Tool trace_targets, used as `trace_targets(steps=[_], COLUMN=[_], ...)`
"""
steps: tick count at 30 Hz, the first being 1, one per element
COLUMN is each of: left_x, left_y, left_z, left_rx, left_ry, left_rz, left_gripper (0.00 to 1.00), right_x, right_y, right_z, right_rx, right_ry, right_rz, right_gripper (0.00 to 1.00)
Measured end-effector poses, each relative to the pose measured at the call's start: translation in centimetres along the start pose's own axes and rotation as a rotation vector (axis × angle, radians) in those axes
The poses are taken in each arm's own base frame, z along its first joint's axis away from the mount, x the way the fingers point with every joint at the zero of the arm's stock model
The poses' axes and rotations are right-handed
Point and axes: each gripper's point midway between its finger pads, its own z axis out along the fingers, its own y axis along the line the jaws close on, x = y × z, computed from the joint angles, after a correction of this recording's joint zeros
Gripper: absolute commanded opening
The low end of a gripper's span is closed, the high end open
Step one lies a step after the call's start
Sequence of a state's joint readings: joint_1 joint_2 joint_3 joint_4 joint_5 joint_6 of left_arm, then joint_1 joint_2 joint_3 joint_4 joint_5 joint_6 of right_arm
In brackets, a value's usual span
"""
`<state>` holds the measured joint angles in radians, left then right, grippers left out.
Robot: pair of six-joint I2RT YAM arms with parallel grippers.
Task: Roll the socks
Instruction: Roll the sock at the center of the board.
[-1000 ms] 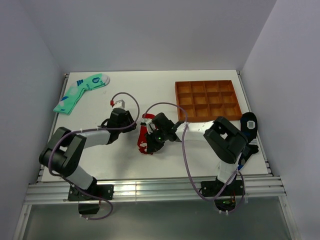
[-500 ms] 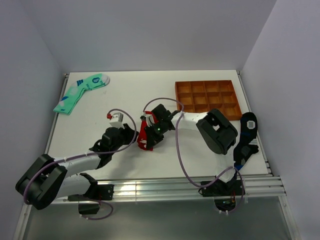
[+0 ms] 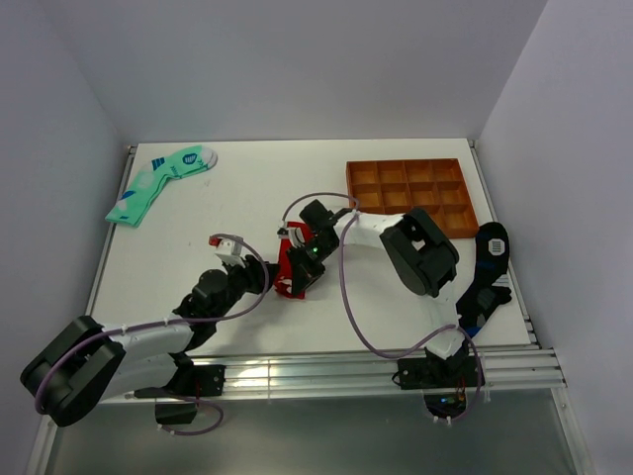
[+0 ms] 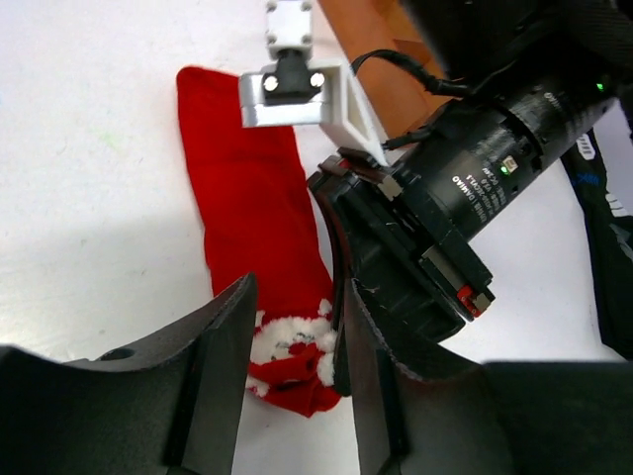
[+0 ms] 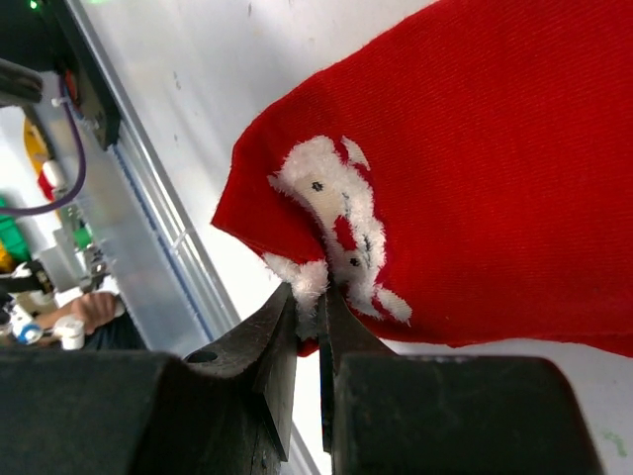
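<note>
The red socks lie flat mid-table, with a white figure mark at the near end. My right gripper is shut on that near end, pinching the fluffy white mark between its fingertips; in its wrist view the red fabric spreads beyond. My left gripper is open just left of the socks. In the left wrist view its fingers straddle the marked end without touching it, and the right gripper's body sits close on the right.
A brown compartment tray stands at the back right. A mint-green sock lies at the far left. A black patterned sock lies at the right edge. The metal rail runs along the near edge.
My left arm has swung back and up; its gripper moved nearer and now faces the socks' near end. My right gripper shifted slightly away with the sock end held.
</note>
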<state>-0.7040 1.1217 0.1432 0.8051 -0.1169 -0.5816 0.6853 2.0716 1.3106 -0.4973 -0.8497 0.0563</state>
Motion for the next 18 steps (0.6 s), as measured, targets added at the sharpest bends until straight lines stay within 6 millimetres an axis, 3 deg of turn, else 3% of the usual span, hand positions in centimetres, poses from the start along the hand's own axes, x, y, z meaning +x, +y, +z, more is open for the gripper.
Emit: trace_targets(steps=[4, 10, 18], left_x=[0.1, 1.7, 1.8], left_y=[-0.4, -0.6, -1.7], left_z=[-0.1, -0.9, -1.1], left_rx=[0.040, 0.100, 0.175], left_ry=[-0.016, 0.023, 0.025], left_rz=[0.020, 0.047, 0.101], left_gripper=[0.54, 0.57, 0.66], right_x=[0.0, -0.2, 0.1], right_y=[0.0, -0.7, -0.8], right_z=[-0.3, -0.8, -1.5], right_rx=[-0.007, -0.013, -0.011], right_ry=[0.020, 0.038, 0.081], right_rz=[0.012, 0.046, 0.068], right_gripper=[0.04, 0.02, 0.00])
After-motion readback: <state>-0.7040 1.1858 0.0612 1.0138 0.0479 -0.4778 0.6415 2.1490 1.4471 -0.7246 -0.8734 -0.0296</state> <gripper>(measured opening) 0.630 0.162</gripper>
